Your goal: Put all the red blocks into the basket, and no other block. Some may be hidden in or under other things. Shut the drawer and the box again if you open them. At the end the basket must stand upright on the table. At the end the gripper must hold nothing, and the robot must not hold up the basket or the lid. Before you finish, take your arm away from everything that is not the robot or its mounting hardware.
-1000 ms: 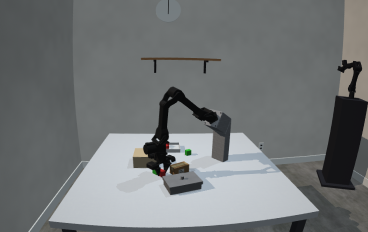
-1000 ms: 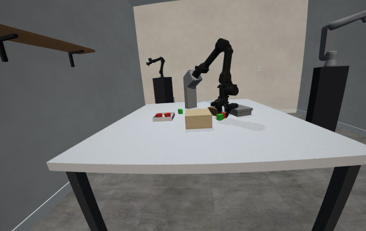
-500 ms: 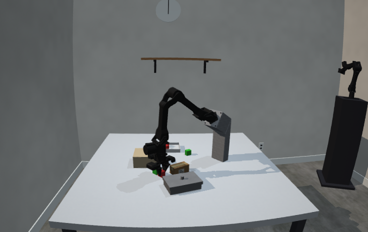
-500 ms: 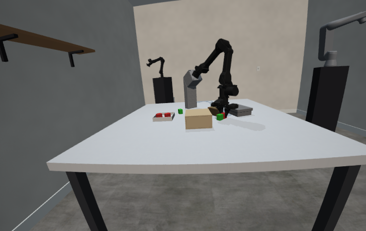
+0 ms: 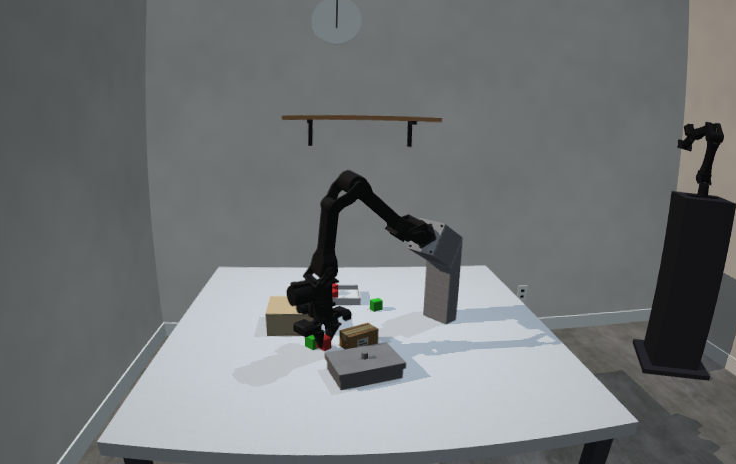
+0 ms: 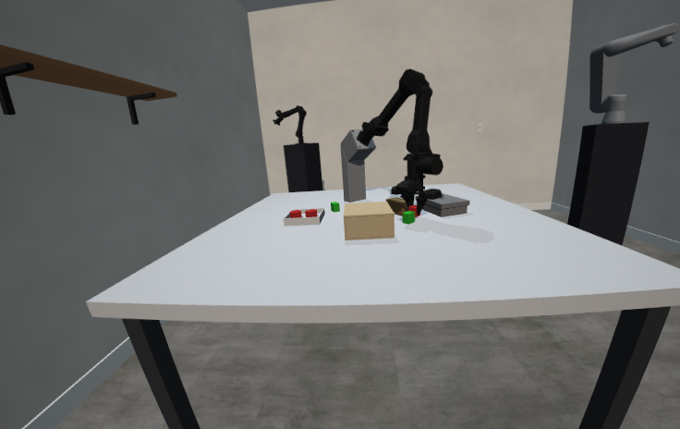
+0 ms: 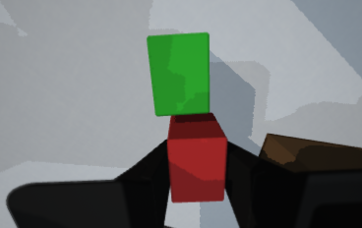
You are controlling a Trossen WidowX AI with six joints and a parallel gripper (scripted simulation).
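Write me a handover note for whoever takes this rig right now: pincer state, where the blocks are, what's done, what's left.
Pincer: shut on the red block, low at the table, green block touching it.
Basket: two red blocks inside.
Second green block stays out.
Lidded grey box and tan box look closed; contents unseen.
Left: lift, drop the block in the basket, check hidden spots.
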